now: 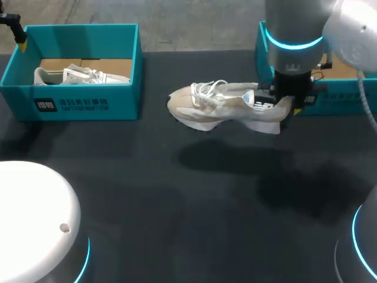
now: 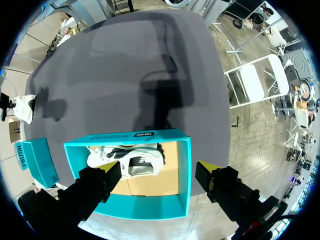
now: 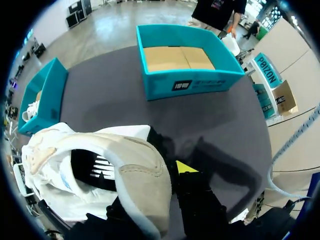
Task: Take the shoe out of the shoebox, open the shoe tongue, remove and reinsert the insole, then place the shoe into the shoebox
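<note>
Currently my right end effector (image 1: 287, 101) holds the shoe (image 1: 221, 106) by its heel above the table (image 1: 177, 200), toe pointing toward my left end effector (image 2: 158, 175), spread wide over the left box (image 1: 126, 97).

Our right hand (image 3: 161, 175) holds the shoe (image 3: 100, 165) by the heel. The heel collar sits between its fingers and the toe points off to one side. The whole shoe hangs above the worktop (image 1: 177, 194), clear of it. Ahead of this hand, well apart, a shoebox (image 3: 187, 82) stands on the worktop. Beyond the shoe's toe, also well apart, stands the other shoebox (image 3: 47, 100), so the shoe hangs between the two. Our left hand (image 2: 157, 175) hangs over that other shoebox with its fingers apart, touching nothing. Below and ahead of it, a second shoe (image 2: 125, 160) lies inside the box, near the wall farthest from the hand.
</note>
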Tool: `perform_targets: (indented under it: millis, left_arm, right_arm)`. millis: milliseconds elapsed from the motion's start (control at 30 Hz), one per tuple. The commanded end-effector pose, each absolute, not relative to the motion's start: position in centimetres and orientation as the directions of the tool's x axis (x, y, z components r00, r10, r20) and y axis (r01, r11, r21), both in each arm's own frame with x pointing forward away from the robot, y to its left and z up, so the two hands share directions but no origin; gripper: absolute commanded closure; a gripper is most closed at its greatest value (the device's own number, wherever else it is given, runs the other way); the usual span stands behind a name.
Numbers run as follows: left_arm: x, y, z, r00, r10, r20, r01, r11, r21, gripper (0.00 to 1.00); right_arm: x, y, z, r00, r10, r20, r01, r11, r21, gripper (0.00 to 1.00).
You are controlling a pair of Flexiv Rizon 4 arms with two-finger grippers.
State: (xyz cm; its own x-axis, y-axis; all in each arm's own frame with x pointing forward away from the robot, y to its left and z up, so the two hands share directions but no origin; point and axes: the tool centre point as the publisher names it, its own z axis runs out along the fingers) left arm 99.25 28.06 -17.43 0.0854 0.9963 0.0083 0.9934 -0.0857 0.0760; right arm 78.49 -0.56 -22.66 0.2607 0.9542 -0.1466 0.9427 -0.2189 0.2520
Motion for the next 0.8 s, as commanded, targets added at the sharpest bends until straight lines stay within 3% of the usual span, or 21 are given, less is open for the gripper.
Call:
perform_targets:
  millis: [33,600,800]
  left_arm:
    - [99.1,28.0,-17.4,0.085,0.996,0.012,0.993,-0.085,0.077,0.0]
    - [99.1,28.0,-17.4,0.085,0.996,0.012,0.993,-0.085,0.077,0.0]
    - [99.1,28.0,-17.4,0.085,0.996,0.012,0.993,-0.085,0.077,0.0]
  right_arm:
    - [78.3,-0.6,-22.6,0.261,0.955,-0.143,0.94,-0.218,0.261,1.0]
    - [76.8,1.1,-24.1,0.263,0.956,-0.13,0.938,-0.222,0.265,1.0]
    - [74.7,2.9,-26.9,0.245,0.962,-0.12,0.958,-0.221,0.183,1.0]
